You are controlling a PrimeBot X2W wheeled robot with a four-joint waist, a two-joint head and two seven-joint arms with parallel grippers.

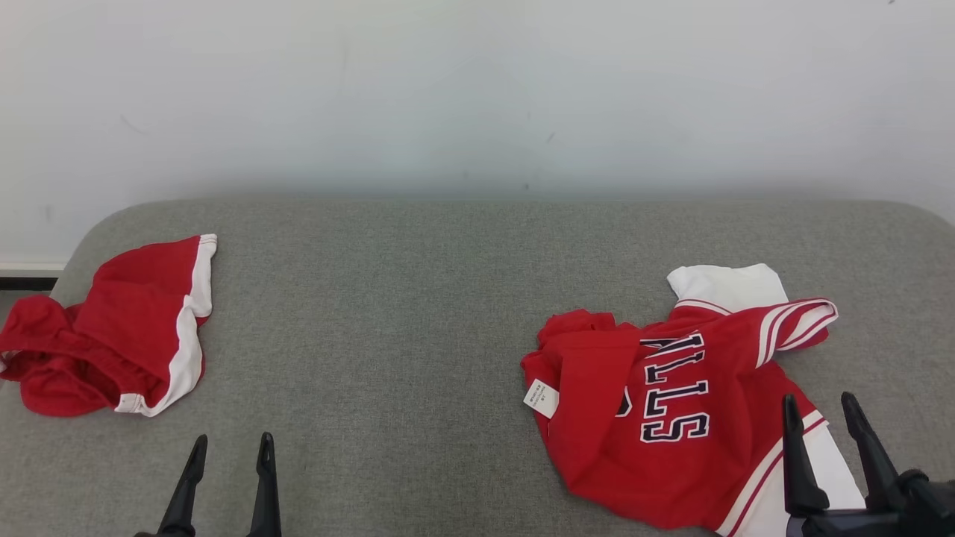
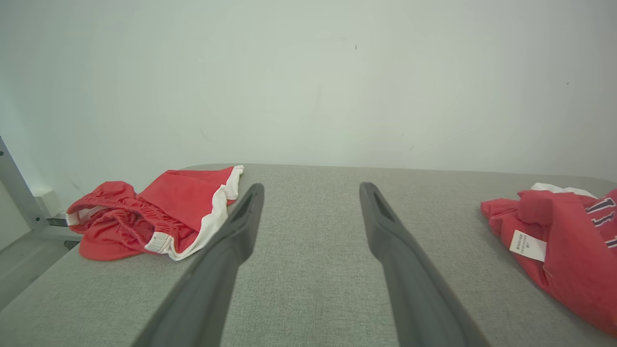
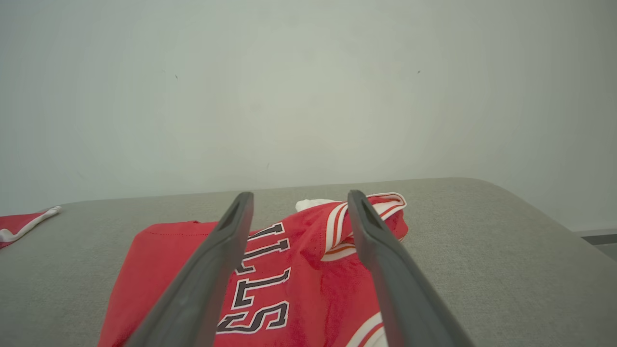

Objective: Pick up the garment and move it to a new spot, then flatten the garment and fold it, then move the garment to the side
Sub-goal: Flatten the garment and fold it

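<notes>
A crumpled red jersey with white trim and dark lettering, the garment (image 1: 664,403), lies at the right of the grey padded table (image 1: 418,313). The right wrist view shows the garment (image 3: 289,270) below the fingers, and the left wrist view has it (image 2: 564,250) at the right edge. My right gripper (image 1: 817,410) hovers open above the garment's lower right part, nothing between its fingers. Over bare table at the lower left, my left gripper (image 1: 231,447) stands open and empty. In their own views the right gripper (image 3: 296,200) and the left gripper (image 2: 311,190) both point toward the far wall.
Red shorts with white trim (image 1: 112,335) lie bunched at the table's left edge, seen too as red shorts (image 2: 154,217) in the left wrist view. A pale wall (image 1: 477,97) rises behind the table. A metal frame bar (image 2: 19,193) stands off the left edge.
</notes>
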